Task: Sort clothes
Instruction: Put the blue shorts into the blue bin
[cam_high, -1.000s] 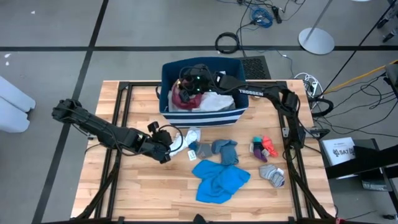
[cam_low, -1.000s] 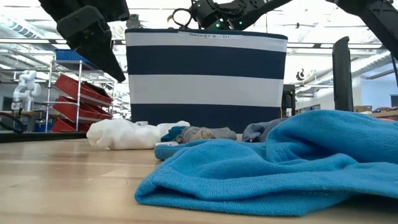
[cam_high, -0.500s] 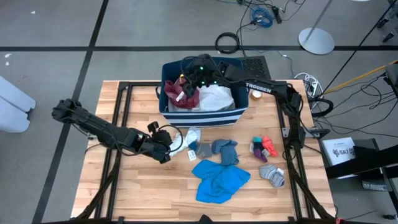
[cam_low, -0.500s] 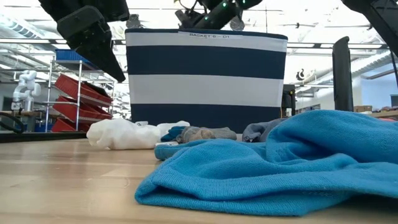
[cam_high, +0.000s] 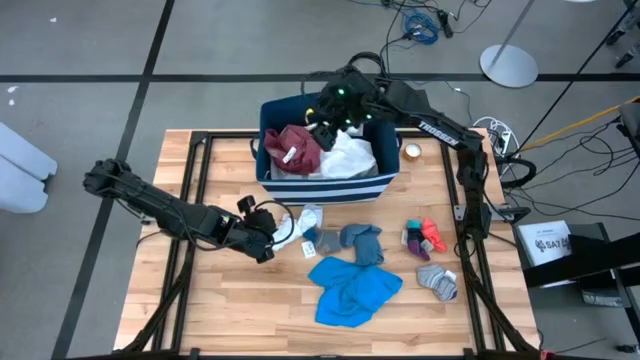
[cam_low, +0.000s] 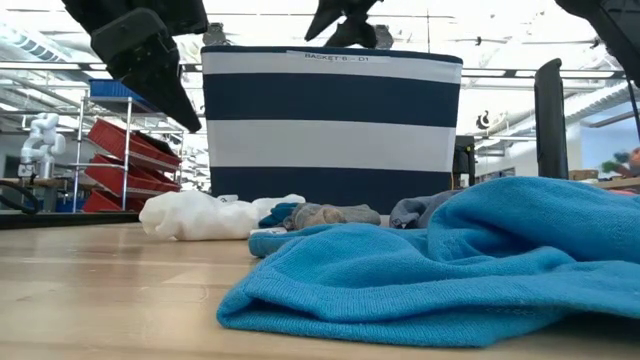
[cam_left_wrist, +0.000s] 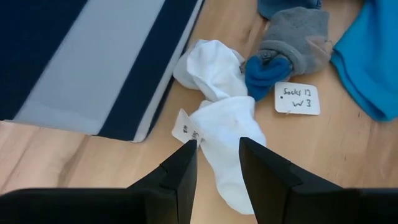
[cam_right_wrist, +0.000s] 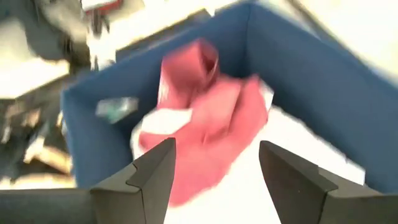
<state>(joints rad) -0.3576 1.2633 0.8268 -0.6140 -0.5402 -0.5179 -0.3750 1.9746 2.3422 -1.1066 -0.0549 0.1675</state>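
The navy bin with white stripes (cam_high: 330, 186) stands at the table's far middle. A maroon garment (cam_high: 297, 148) and a white one (cam_high: 352, 156) lie in it. My right gripper (cam_high: 326, 114) hovers open above the bin, the maroon garment (cam_right_wrist: 205, 106) below it. My left gripper (cam_high: 268, 238) hangs open above a white sock (cam_left_wrist: 225, 134) lying on the table in front of the bin, its fingers clear of the sock. A bright blue garment (cam_high: 352, 290), grey socks (cam_high: 360, 240) and a red piece (cam_high: 430, 236) lie on the table's near half.
A paper tag (cam_left_wrist: 297, 98) lies beside a grey and blue sock (cam_left_wrist: 287, 43). Another grey sock (cam_high: 437, 281) lies near the right frame rail. Cables and a lamp base lie on the floor beyond the far edge. Bare wood shows at the near left.
My right gripper has risen out of the bin and gone toward the table's far edge, letting go of the maroon garment. The garment has dropped and now lies spread in the bin's left part.
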